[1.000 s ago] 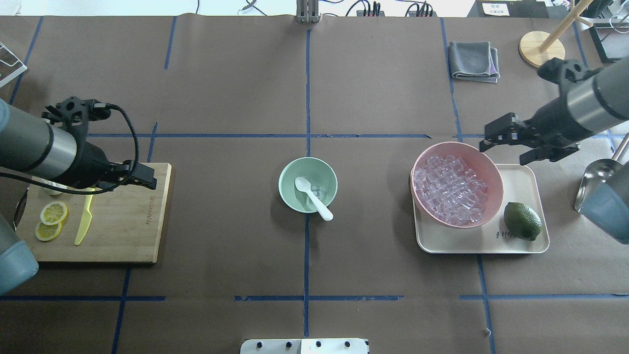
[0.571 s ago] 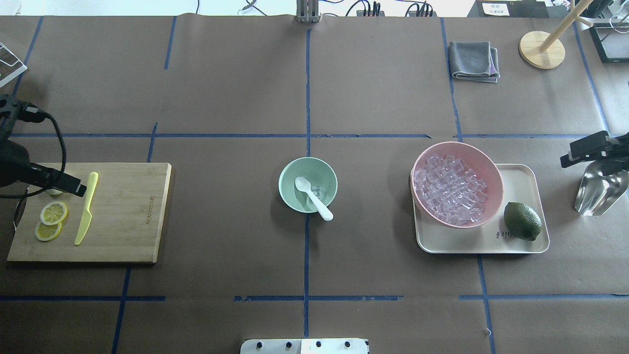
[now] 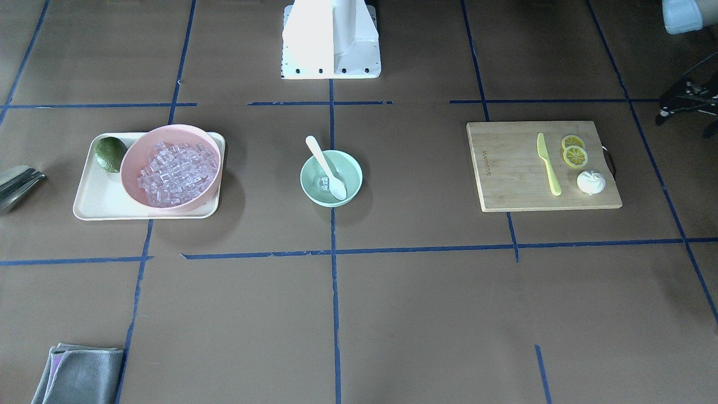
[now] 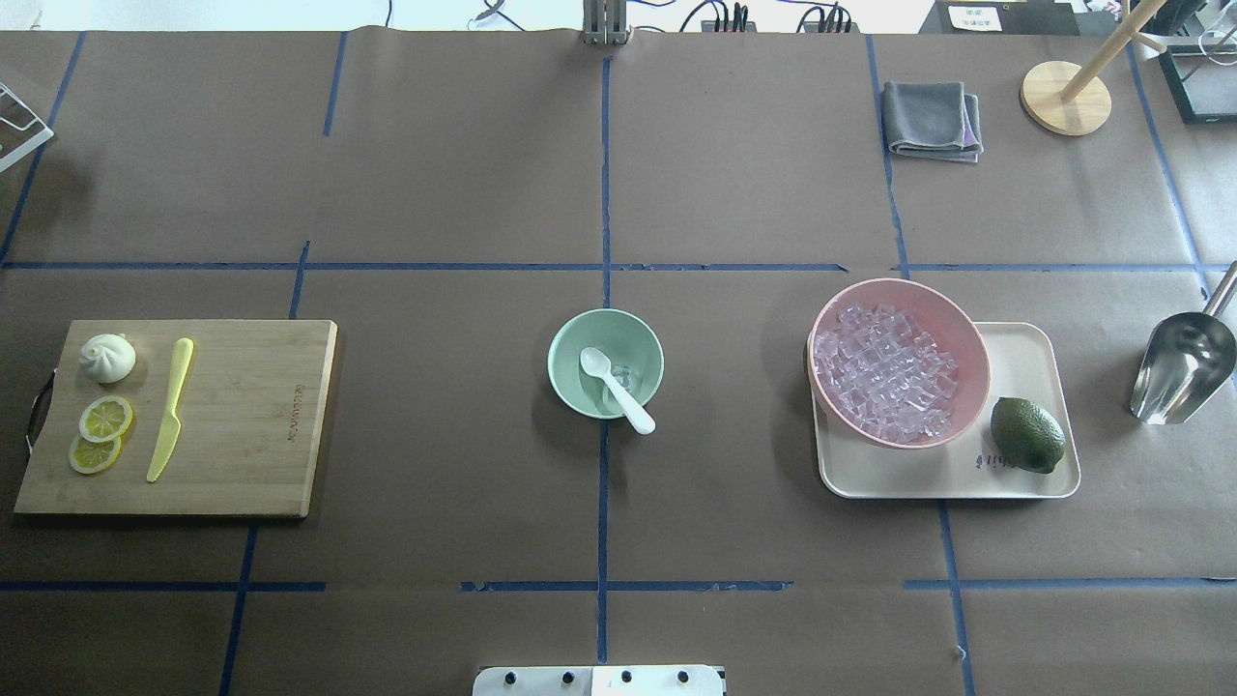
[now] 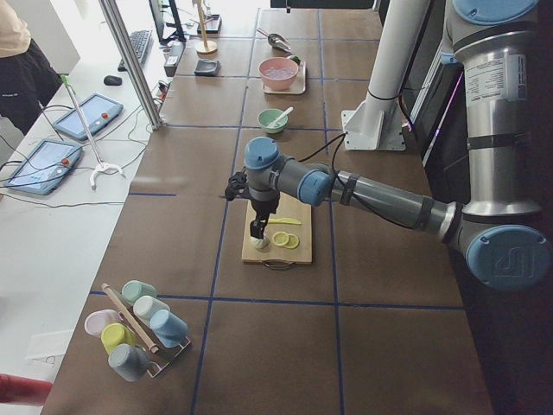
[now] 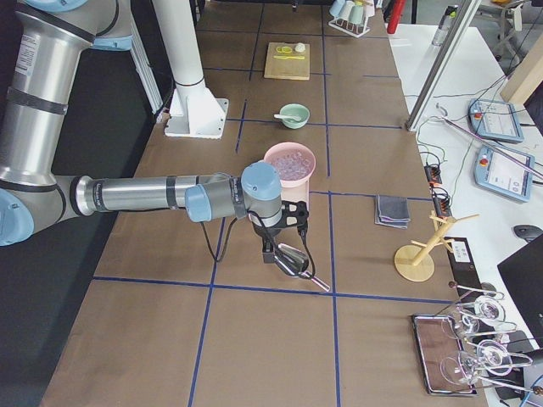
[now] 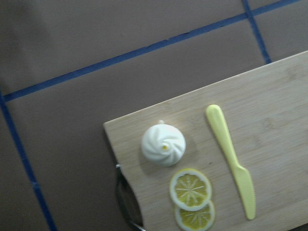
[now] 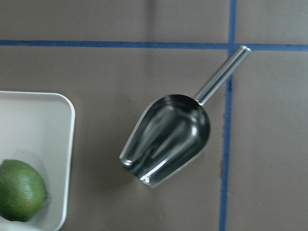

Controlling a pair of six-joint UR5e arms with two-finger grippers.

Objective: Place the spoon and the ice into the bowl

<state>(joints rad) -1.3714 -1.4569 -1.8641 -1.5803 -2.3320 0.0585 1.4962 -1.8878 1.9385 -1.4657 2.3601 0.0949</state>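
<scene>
**Figure: the bench at the close of the placing step.** The spoon (image 4: 616,389) lay in the bowl (image 4: 640,342), its scoop down on the bowl's floor and its handle leaning over the rim toward the robot-side edge. One cube of ice (image 4: 621,374) sat inside the bowl close against the spoon; whether the two touched could not be resolved. The bowl stood midway between the bench's two ends, on the central tape line.

The left end effector (image 5: 257,232) hung above the cutting board (image 4: 251,425) near the bench's left end. The right end effector (image 6: 276,248) hung above the metal scoop (image 8: 168,137) near the right end. Each showed clearly only in a side view, and neither wrist view took in its own end effector. Both were wide open, and neither held anything.

Judged from this layout, both items were in place and only parking the arms was left. Doing that well meant keeping both arms well apart from the bowl, since a light knock on the overhanging handle would likely tip the spoon out, and leaving the pink bowl (image 4: 908,283) of heaped cubes undisturbed
</scene>
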